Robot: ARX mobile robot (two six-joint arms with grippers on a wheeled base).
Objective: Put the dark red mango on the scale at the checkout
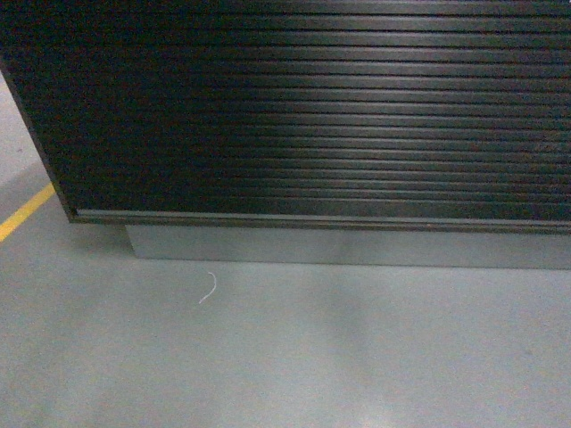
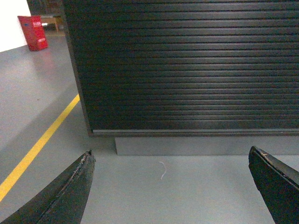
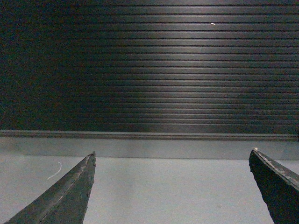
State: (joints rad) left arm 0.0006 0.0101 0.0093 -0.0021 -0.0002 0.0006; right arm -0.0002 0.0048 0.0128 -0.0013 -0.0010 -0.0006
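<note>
Ahead of both end effectors — checkout (image 1: 303,107)

Checkout (image 1: 303,107): dark ribbed slats with a dull sheen, smooth grey base; floor (image 1: 285,357) smooth, matt grey.

Smooth grey floor (image 1: 357,357); yellow line (image 2: 37,147) along left; red bin (image 2: 32,32) far back; dim light.
</note>
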